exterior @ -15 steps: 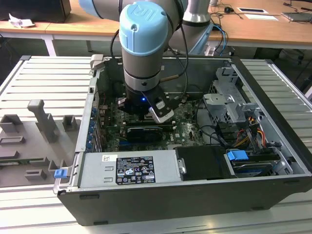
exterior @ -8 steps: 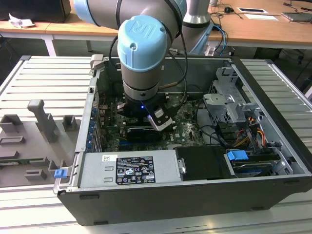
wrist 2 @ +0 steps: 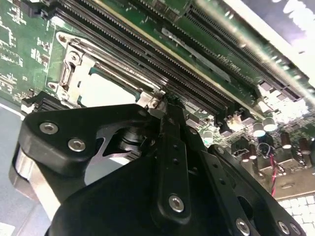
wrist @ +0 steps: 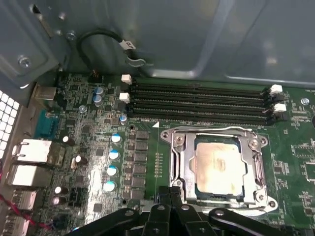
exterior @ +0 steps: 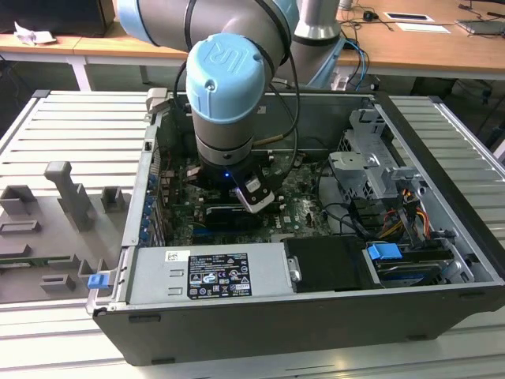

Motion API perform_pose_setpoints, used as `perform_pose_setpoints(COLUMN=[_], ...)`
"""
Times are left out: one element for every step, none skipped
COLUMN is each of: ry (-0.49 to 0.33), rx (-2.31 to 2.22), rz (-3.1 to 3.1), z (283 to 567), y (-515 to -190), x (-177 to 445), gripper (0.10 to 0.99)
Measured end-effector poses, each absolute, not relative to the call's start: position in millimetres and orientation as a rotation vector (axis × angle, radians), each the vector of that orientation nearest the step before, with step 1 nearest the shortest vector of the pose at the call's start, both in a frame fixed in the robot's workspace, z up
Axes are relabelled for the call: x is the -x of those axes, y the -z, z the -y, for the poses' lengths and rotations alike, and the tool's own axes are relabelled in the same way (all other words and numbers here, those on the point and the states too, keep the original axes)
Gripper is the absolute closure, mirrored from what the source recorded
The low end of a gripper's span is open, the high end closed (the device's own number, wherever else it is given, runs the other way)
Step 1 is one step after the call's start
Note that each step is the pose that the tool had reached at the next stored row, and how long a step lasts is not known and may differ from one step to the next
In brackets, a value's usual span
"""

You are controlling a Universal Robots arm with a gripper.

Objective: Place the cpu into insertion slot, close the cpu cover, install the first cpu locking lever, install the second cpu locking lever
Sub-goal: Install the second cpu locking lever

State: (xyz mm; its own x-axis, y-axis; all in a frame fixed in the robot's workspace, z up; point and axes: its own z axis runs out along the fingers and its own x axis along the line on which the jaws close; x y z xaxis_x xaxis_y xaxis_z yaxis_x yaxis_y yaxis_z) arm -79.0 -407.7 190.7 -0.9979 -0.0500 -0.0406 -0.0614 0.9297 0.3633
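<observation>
1. Silver-beige square cpu sits in the black insertion slot, silvery windowed cpu cover down over it.
2. Black gripper fingers together, holding nothing, at the socket's edge.

I'm working in a robotics lab, open computer case on a ribbed metal desk, grey fixtures at nine o'clock, wooden desks at twelve.

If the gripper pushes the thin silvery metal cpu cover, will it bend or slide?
The thin silvery metal cpu cover lies flat around the pale cpu, so it probably stays put. Its narrow frame looks stiff yet could flex slightly under the gripper.
</observation>
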Motion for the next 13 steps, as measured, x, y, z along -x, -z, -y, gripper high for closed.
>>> perform_pose_setpoints(ry=[-0.578, -0.579, -0.580, -0.579, -0.578, -0.578, -0.578, -0.578, -0.578, -0.578, -0.578, -0.578, -0.578], rx=[0.088, 0.089, 0.089, 0.088, 0.088, 0.088, 0.088, 0.088, 0.088, 0.088, 0.088, 0.088, 0.088], rz=[-3.055, -3.055, -3.054, -3.055, -3.055, -3.055, -3.055, -3.055, -3.055, -3.055, -3.055, -3.055, -3.055], z=[407.4, 407.3, 407.1, 407.2, 407.3, 407.3, 407.3, 407.3, 407.3, 407.3, 407.3, 407.3, 407.3], y=[-190.3, -190.9, -192.3, -194.2, -197.0, -198.6, -200.4, -202.4, -204.0, -206.8, -209.7, -211.6, -212.7], x=[80.2, 80.5, 80.6, 80.9, 81.1, 81.1, 81.1, 81.2, 81.2, 81.2, 81.2, 81.2, 81.1], gripper=[0.980, 0.980, 0.980, 0.980, 0.980, 0.980, 0.980, 0.980, 0.980, 0.980, 0.980, 0.980, 0.980])
